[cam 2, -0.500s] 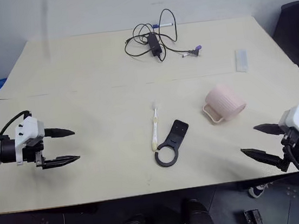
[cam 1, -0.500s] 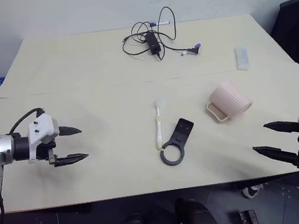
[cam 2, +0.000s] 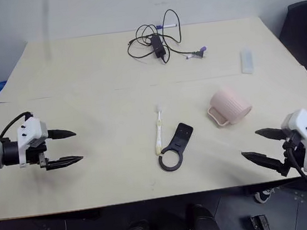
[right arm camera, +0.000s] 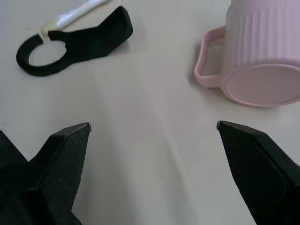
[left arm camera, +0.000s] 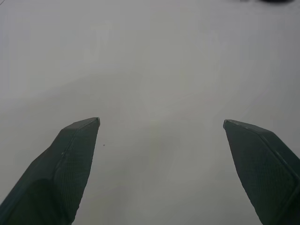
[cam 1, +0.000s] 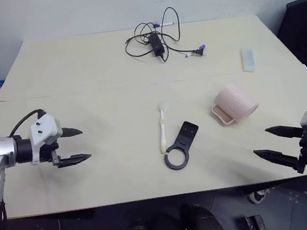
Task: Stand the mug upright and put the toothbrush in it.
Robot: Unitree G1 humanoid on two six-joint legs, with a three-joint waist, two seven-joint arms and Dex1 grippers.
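Note:
The pale pink ribbed mug (cam 1: 236,103) lies on its side on the cream table (cam 1: 80,68), right of centre, with its handle toward the table's middle; its flat base (right arm camera: 262,89) faces the right wrist view. The slim pale toothbrush (cam 1: 162,128) lies flat near the centre, head pointing away from me. My right gripper (cam 1: 260,141) hovers open by the front right edge, short of the mug, with nothing between its fingers. Far to the left my left gripper (cam 1: 85,143) hangs open over bare tabletop, fingers (left arm camera: 70,159) spread wide.
A black ring-ended flat holder (cam 1: 181,145) lies just right of the toothbrush's handle. Black cables with a white stick (cam 1: 158,38) sit at the back centre, a small white block (cam 1: 248,58) at the back right. A black chair (cam 1: 302,24) stands beyond the right edge.
My right gripper has edged slightly left along the front edge. The left gripper, mug and toothbrush have stayed where they were.

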